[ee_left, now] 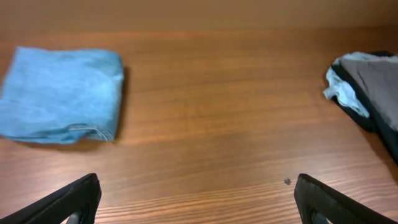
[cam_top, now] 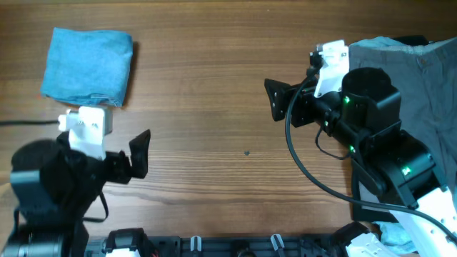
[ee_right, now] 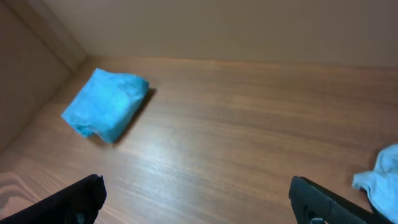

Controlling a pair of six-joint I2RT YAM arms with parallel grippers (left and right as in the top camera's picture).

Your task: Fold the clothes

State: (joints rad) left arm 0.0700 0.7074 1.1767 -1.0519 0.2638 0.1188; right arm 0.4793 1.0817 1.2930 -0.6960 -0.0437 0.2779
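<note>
A folded light blue cloth (cam_top: 87, 66) lies at the table's far left; it also shows in the left wrist view (ee_left: 61, 93) and the right wrist view (ee_right: 106, 102). A pile of unfolded clothes with a grey garment (cam_top: 421, 86) on top lies at the far right, seen also in the left wrist view (ee_left: 370, 87). A light blue piece (ee_right: 380, 177) shows at the right wrist view's edge. My left gripper (cam_top: 139, 153) is open and empty above bare wood (ee_left: 199, 199). My right gripper (cam_top: 275, 100) is open and empty over the table's middle (ee_right: 199, 199).
A small dark speck (cam_top: 246, 152) sits on the wooden table (cam_top: 214, 71) between the arms. A black cable (cam_top: 307, 164) loops from the right arm. The table's front edge carries black fittings (cam_top: 235, 246).
</note>
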